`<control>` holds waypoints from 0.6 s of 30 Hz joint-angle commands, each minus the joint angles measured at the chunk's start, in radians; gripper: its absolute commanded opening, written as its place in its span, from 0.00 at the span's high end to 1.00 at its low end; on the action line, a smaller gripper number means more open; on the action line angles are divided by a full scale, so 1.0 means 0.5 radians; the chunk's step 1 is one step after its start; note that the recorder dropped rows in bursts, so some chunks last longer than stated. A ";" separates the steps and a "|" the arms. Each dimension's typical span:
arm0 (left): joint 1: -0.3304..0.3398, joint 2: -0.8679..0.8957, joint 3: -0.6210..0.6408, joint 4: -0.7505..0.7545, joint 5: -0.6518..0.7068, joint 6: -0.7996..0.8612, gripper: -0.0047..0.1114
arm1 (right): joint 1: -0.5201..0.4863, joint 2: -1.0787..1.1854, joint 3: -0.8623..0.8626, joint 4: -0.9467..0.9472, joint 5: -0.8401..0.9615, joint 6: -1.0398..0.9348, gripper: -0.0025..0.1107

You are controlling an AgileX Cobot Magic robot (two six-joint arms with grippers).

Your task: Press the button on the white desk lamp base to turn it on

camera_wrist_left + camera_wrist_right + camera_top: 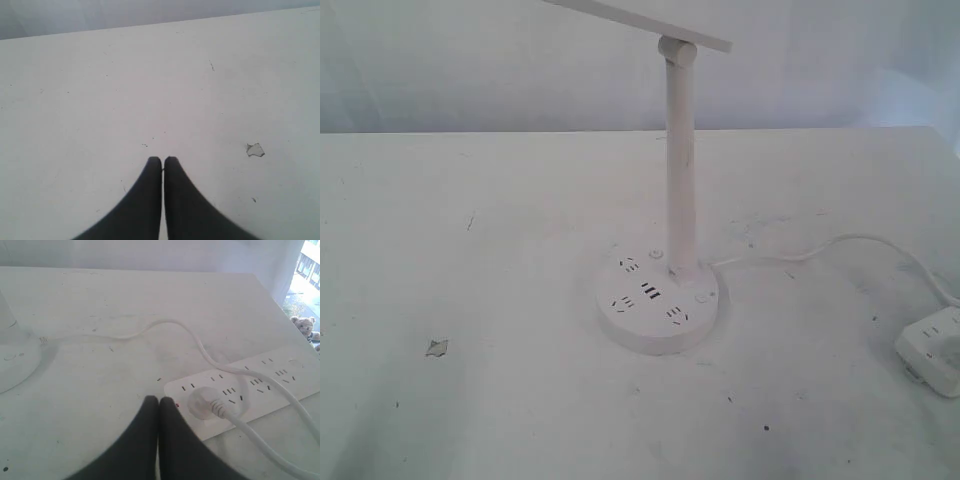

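Observation:
The white desk lamp base (657, 300) is a round puck near the middle of the table, with dark socket holes and USB slots on top. Its slim pole (680, 170) rises to the lamp head (640, 20), which shows no glow. A small round button (701, 297) sits on the puck's right side. An edge of the base (15, 365) shows in the right wrist view. My left gripper (162, 160) is shut over bare table, holding nothing. My right gripper (159, 401) is shut and empty beside the power strip. Neither gripper appears in the exterior view.
A white power strip (250, 385) lies at the right with a plug (205, 402) in it; it also shows at the exterior view's edge (930, 350). A cord (820, 245) runs from the lamp base to it. A chipped patch (437, 347) marks the table on the left.

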 commanded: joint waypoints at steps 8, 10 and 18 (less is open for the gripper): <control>0.001 -0.010 -0.006 -0.015 -0.013 -0.004 0.95 | 0.002 -0.011 0.005 -0.017 -0.019 -0.038 0.98; 0.001 -0.010 -0.006 -0.015 -0.013 -0.004 0.95 | 0.002 -0.011 0.005 -0.013 -0.022 -0.035 0.98; 0.001 -0.010 -0.006 -0.015 -0.013 -0.004 0.95 | 0.002 -0.011 0.005 -0.030 -0.170 -0.092 0.98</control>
